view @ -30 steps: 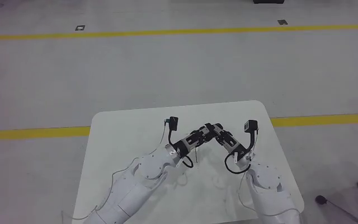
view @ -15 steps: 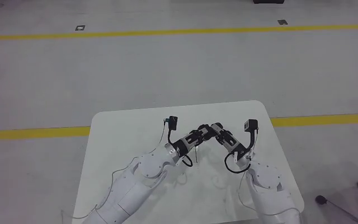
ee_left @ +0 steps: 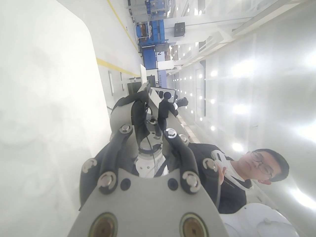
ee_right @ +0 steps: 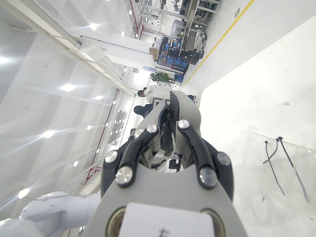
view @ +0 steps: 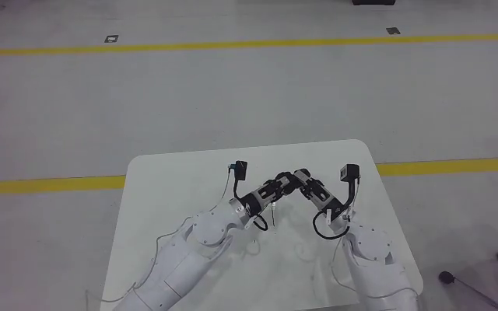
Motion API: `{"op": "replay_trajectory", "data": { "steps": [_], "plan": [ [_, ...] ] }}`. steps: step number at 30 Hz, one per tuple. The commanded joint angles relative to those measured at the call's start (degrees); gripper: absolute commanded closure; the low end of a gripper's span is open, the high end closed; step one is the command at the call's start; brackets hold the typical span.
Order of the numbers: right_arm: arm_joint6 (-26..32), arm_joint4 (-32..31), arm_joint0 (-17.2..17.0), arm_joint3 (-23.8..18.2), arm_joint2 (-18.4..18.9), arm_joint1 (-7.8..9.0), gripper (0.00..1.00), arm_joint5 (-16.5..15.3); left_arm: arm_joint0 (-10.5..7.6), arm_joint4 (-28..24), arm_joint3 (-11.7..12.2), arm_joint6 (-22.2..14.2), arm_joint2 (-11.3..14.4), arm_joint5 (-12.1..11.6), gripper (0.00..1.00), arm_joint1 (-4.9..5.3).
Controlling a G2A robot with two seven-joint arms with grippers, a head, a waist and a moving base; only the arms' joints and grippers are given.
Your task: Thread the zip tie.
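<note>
Over the middle of the white table (view: 167, 202) my two grippers meet tip to tip. The left gripper (view: 285, 180) comes in from the left, with its fingers drawn together in the left wrist view (ee_left: 145, 94). Facing it, the right gripper (view: 300, 179) has its ribbed black pads (ee_right: 170, 114) pressed close, and whatever they pinch is hidden. Three loose black zip ties (ee_right: 272, 159) (ee_right: 293, 166) lie flat on the table beside the right arm.
The loose ties rest on a clear tray (ee_right: 269, 138) near the table's front. Black cable loops (view: 263, 222) hang under each wrist. The table has rounded corners, and a yellow floor line (view: 62, 184) runs behind it.
Both grippers have edged slightly to the left together, staying tip to tip. Nothing else has moved.
</note>
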Motion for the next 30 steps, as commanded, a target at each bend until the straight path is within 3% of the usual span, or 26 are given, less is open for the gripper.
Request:
{"op": "replay_trajectory", "data": {
  "steps": [1, 11, 15, 25, 26, 27, 30],
  "plan": [
    [0.1, -0.1, 0.0, -0.1, 0.0, -0.02, 1.0, 0.0, -0.08, 0.0, 0.2, 0.0, 0.0, -0.1, 0.84, -0.02],
    [0.4, -1.2, 0.1, -0.1, -0.2, -0.02, 1.0, 0.0, -0.33, -0.3, 0.8, -0.1, -0.1, -0.2, 0.89, -0.13],
    [0.1, -1.3, 0.3, 0.0, -0.3, -0.02, 1.0, 0.0, -0.41, -0.3, 0.9, -0.2, -0.1, -0.3, 1.0, -0.16],
    [-0.3, -1.3, 0.3, 0.4, -0.4, 0.02, 1.0, 0.0, -0.54, -0.4, 1.2, -0.2, -0.2, -0.9, 1.0, -0.25],
    [-0.3, -1.3, 0.3, 0.4, -0.3, 0.03, 0.57, 0.0, -0.54, -0.4, 1.3, -0.3, -0.2, -0.9, 1.0, -0.25],
    [-0.4, -1.4, 0.3, 0.5, -0.3, 0.03, 0.0, 0.0, -0.55, -0.3, 1.3, -0.3, -0.3, -1.0, 1.0, -0.24],
    [-1.0, -1.3, 0.2, 0.5, -0.2, 0.04, 0.0, 0.0, -0.49, -0.2, 1.3, -0.3, -0.4, -1.0, 1.0, -0.22]
  ]
}}
